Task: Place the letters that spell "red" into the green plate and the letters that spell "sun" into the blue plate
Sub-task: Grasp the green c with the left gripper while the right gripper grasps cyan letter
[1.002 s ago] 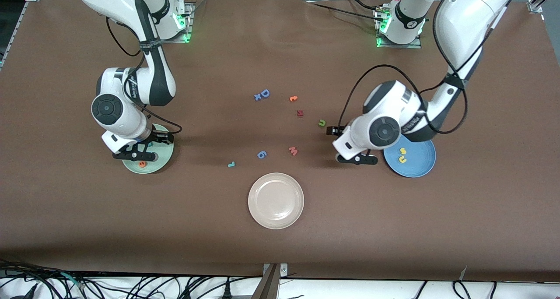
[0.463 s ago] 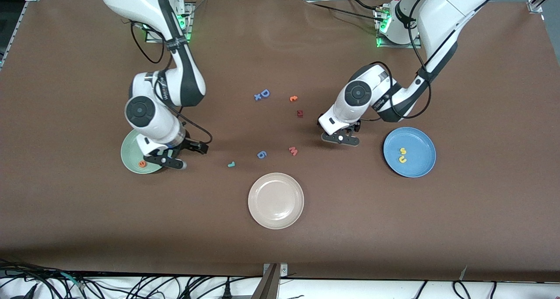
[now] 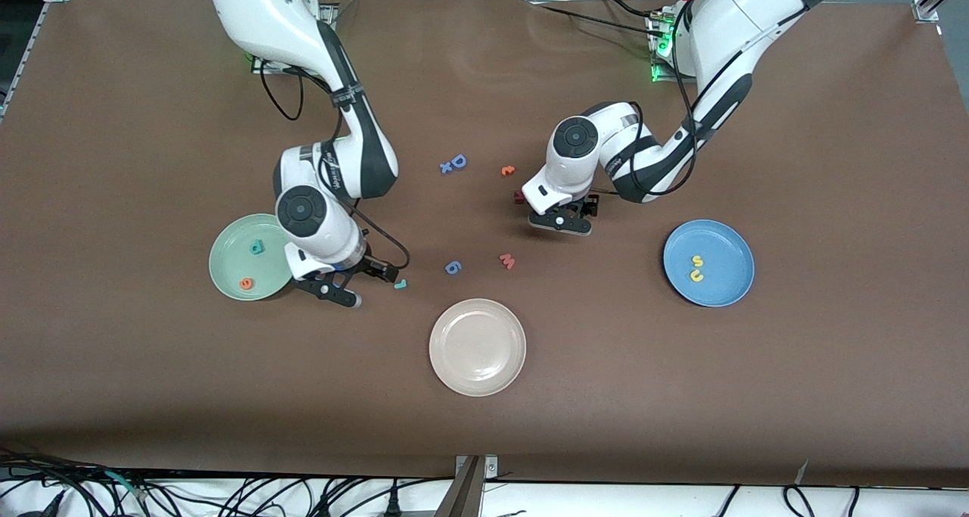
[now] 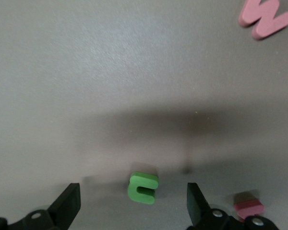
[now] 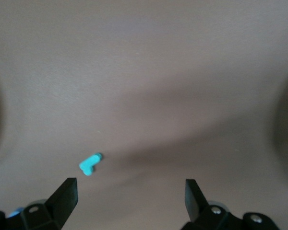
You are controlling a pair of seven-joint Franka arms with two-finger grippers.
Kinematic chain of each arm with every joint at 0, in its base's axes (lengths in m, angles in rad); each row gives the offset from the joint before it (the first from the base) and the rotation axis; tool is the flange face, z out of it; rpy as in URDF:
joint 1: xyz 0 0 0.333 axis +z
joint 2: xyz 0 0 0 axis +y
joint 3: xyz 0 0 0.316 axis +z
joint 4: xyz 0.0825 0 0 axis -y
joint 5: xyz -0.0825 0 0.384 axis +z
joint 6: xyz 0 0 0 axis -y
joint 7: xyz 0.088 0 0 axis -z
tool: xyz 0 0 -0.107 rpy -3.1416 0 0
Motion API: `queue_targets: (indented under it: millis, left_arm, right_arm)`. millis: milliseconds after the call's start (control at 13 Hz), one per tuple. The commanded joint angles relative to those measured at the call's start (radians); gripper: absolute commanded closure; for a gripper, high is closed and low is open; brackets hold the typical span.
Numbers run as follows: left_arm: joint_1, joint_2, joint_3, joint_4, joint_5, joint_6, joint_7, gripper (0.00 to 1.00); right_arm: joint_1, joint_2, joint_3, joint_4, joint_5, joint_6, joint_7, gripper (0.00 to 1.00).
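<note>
Your left gripper hangs with its fingers spread over the flat foam green "n", whose open mouth points sideways. Your right gripper, fingers likewise spread, hangs beside the green plate, near the teal "r"; its stem seems to lie slantwise. The blue plate holds two yellow letters.

Matt brown cloth-like table; foam-looking matt green letter; smooth, slightly glossy cream plate & blue plate.
</note>
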Motion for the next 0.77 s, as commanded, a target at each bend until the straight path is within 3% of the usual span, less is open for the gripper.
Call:
queue_targets:
  millis: [0,154,308,386,463,694]
  left_arm:
    - [-0.001,0.039,0.005,0.016,0.065,0.03,-0.02,0.07]
    - [0.002,0.042,0.005,0.014,0.066,0.037,-0.005,0.17]
    - [0.0,0.041,0.004,0.016,0.066,0.037,-0.006,0.64]
    - [0.006,0.039,0.004,0.014,0.066,0.037,-0.006,0.79]
    - [0.008,0.038,0.002,0.014,0.065,0.035,-0.006,0.87]
    - [0.017,0.03,-0.001,0.013,0.065,0.026,-0.008,0.9]
  right_arm:
    - [-0.008,0.076,0.001,0.09,0.053,-0.007,0.023,0.01]
    - [-0.01,0.117,0.014,0.129,0.059,-0.007,0.041,0.01]
    - [-0.011,0.137,0.033,0.132,0.058,0.013,0.071,0.01]
    - [-0.014,0.142,0.034,0.132,0.059,0.018,0.071,0.01]
    - [-0.014,0.146,0.036,0.132,0.059,0.019,0.071,0.01]
    - [-0.014,0.16,0.042,0.133,0.059,0.022,0.078,0.02]
